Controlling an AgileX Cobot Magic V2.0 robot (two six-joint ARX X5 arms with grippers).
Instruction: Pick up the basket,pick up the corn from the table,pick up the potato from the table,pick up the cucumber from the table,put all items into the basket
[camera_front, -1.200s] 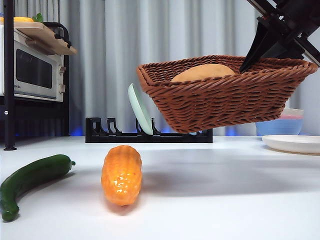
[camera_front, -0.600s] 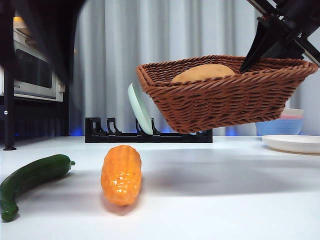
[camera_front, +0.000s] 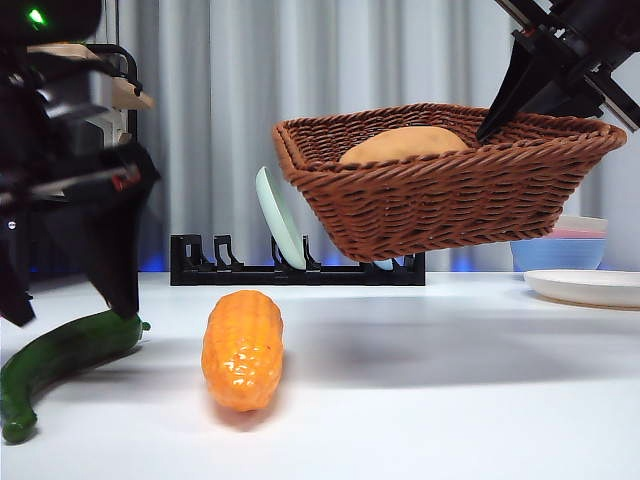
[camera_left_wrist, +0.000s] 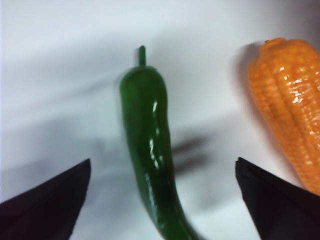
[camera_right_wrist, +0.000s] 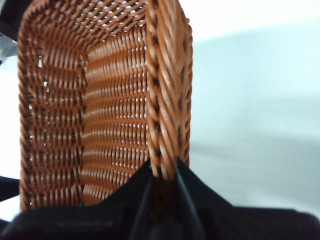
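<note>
The reddish-brown wicker basket (camera_front: 450, 190) hangs tilted above the table, and my right gripper (camera_front: 503, 105) is shut on its rim at the upper right. In the right wrist view the jaws pinch the basket's rim (camera_right_wrist: 165, 125). The tan potato (camera_front: 405, 143) lies inside the basket. On the white table (camera_front: 450, 400) the orange corn (camera_front: 243, 345) lies left of centre. The dark green cucumber (camera_front: 60, 355) lies at the far left. My left gripper (camera_front: 68, 300) is open just above it, with the cucumber (camera_left_wrist: 150, 145) between its jaws (camera_left_wrist: 163, 167) and the corn (camera_left_wrist: 290, 105) off to one side.
A black dish rack (camera_front: 215, 270) holding a pale green plate (camera_front: 280, 220) stands behind the corn. Stacked pastel bowls (camera_front: 575, 250) and a white plate (camera_front: 590, 287) sit at the right. A shelf with a microwave is at the far left, mostly behind the left arm.
My left arm has come down from the top left and now straddles the cucumber. The basket has risen slightly. Corn and cucumber have not moved.
</note>
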